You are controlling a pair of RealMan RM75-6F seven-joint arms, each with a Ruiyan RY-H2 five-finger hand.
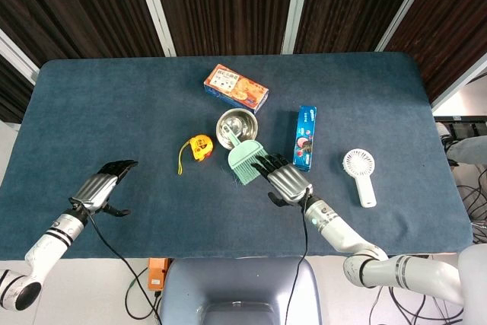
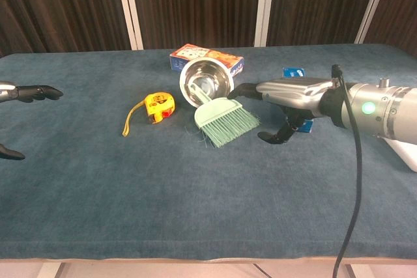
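A mint green brush (image 1: 245, 160) (image 2: 225, 122) lies mid-table, its handle leaning into a steel bowl (image 1: 237, 125) (image 2: 207, 83). My right hand (image 1: 286, 180) (image 2: 287, 96) hovers flat just right of the brush, fingers extended, fingertips near the bristles, thumb hanging below; it holds nothing. My left hand (image 1: 103, 186) (image 2: 23, 93) is at the near left over bare cloth, fingers apart and empty; the chest view shows only its fingertips at the left edge.
A yellow tape measure (image 1: 199, 148) (image 2: 158, 106) lies left of the bowl. An orange snack box (image 1: 236, 87) (image 2: 205, 56) sits behind it. A blue box (image 1: 306, 137) (image 2: 294, 73) and a white handheld fan (image 1: 360, 173) lie to the right on the blue tablecloth (image 1: 114, 112).
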